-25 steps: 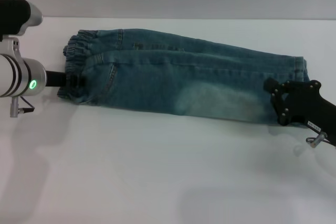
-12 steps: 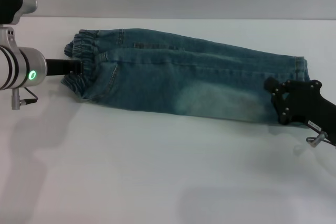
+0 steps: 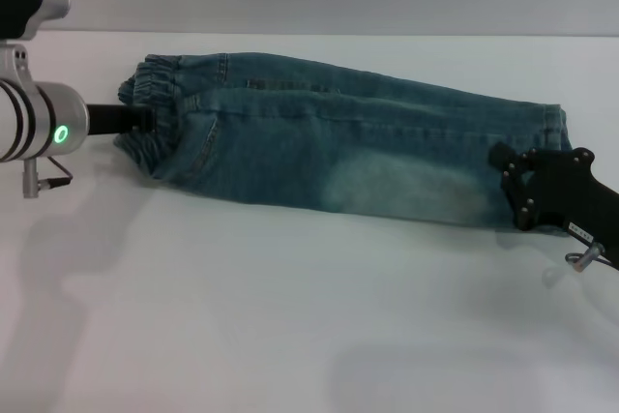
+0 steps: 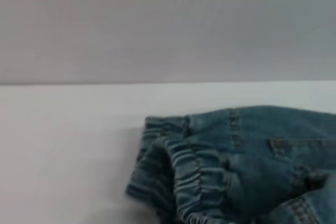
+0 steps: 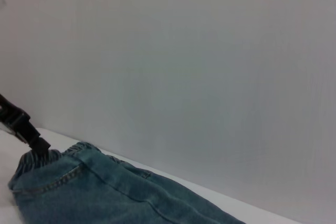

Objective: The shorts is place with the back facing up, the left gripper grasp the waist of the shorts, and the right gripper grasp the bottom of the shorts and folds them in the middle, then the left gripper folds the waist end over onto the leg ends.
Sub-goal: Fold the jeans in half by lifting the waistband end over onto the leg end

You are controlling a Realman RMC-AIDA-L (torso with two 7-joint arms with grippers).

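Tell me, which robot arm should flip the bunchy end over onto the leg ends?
Left, probably. The left gripper is already at the waist of the shorts; the right gripper sits at the leg ends.

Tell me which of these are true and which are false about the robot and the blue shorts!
1. The shorts are folded in half lengthwise into a long strip. True.
2. The left end effector is at the waist. True.
3. The right end effector is at the waist too. False: it is at the other end, by the leg ends.
4. The waist has already been folded over onto the leg ends. False: the two ends lie far apart on the table.
5. The left arm has a green light. True.
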